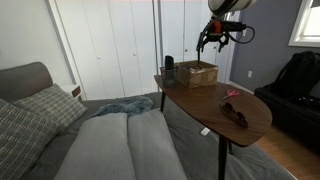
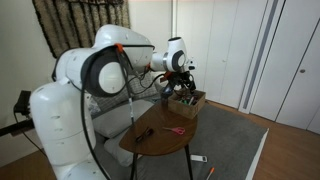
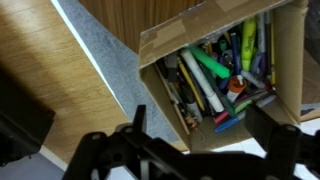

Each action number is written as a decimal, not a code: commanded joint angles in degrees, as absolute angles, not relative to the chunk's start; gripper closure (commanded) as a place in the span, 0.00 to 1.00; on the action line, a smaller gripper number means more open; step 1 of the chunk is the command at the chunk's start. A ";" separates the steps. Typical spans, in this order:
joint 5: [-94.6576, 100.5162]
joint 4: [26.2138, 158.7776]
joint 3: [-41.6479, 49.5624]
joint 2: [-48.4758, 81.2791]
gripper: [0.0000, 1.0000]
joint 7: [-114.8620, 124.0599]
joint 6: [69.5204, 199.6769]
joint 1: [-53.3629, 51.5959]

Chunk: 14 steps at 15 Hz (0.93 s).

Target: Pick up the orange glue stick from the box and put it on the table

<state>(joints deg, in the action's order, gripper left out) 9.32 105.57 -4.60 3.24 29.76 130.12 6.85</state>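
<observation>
Where the orange glue stick (image 3: pixel 238 90) lay: inside the box (image 3: pixel 180 35), wedged among pens and markers. A small orange-red patch in the wrist view was your likeliest sighting of it, though the clutter kept that from being certain.
Long axis: the box's contents ran packed side by side, slanting from upper left to lower right in the wrist view. The stick most likely followed the same slant.
Box: it stood open-topped at one end of the surface (image 1: pixel 203 103), just beside a dark cup (image 1: pixel 169 66).
Gripper (image 1: pixel 213 45): released, its fingers (image 3: pixel 136 125) spread wide with nothing between them. It hung above the box, clear of the rim.
Stick from gripper: below you. In the wrist view it sat a little above and to the right of the midpoint between the fingers.
Move ahead, as a judgement: you needed a small shift toward that patch. You also needed a wrist turn so the fingers would close across the slant and not along it, and after that a straight descent.
Risk: the neighbouring markers crowded the stick, so a wide-open approach could have pinched two things at once.
Surface: bare wood lay between the box and a small red item (image 1: pixel 232 94), with a dark item (image 1: pixel 237 115) farther along. That left room to set the stick down.
</observation>
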 commanded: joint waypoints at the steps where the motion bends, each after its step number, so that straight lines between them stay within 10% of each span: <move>1: -0.29 91.19 -2.56 14.75 0.00 24.11 123.85 3.95; 14: -5.43 79.45 1.13 25.62 0.00 25.14 117.92 2.60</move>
